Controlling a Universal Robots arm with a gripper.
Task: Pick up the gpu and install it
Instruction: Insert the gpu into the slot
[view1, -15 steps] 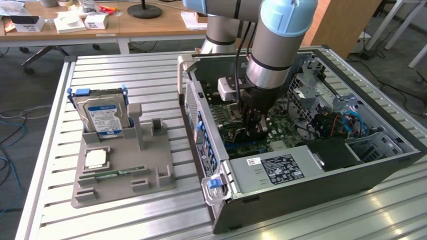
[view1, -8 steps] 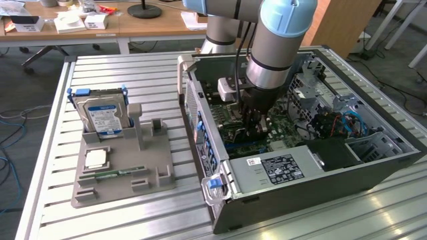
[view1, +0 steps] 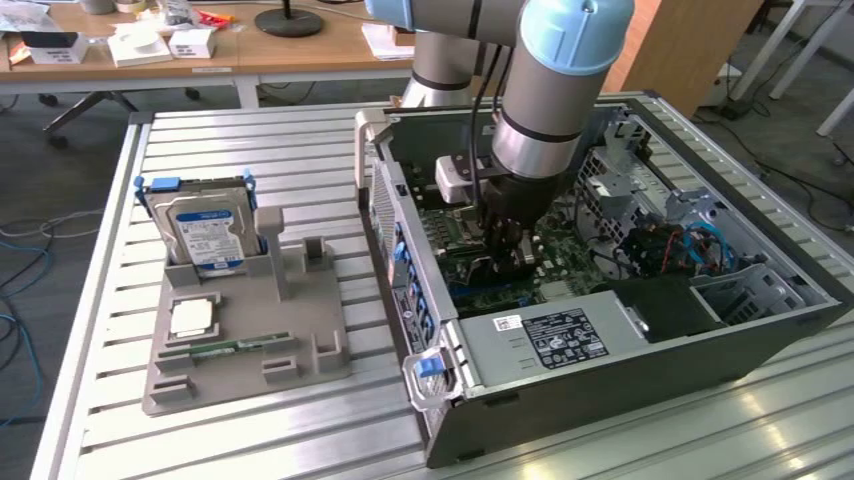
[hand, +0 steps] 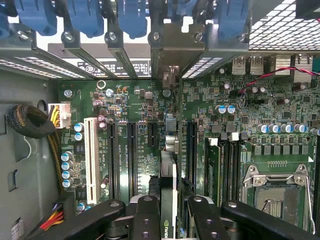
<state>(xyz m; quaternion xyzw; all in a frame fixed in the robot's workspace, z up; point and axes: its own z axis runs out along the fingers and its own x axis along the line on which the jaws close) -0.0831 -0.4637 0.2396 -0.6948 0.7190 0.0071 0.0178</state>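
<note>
While the arm is reached down into the open computer case (view1: 747, 340), the claw (view1: 511, 262) is seen low over the green motherboard (hand: 140, 150); in the wrist view the claw (hand: 170, 212) is closed partway on the gpu (hand: 169, 190), which is held edge-on between the black fingers (hand: 145, 220) as a thin upright card. The card's far end is lined up with the metal bracket (hand: 177, 50) at the case's rear wall; long black expansion slots (hand: 132, 160) are seen on either side of the held card, and a white slot (hand: 91, 160) lies further off. Whether the card is seated cannot be told. Well apart from the claw, outside the case, a hard drive (view1: 203, 232) is stood upright in a grey holder (view1: 247, 340).
</note>
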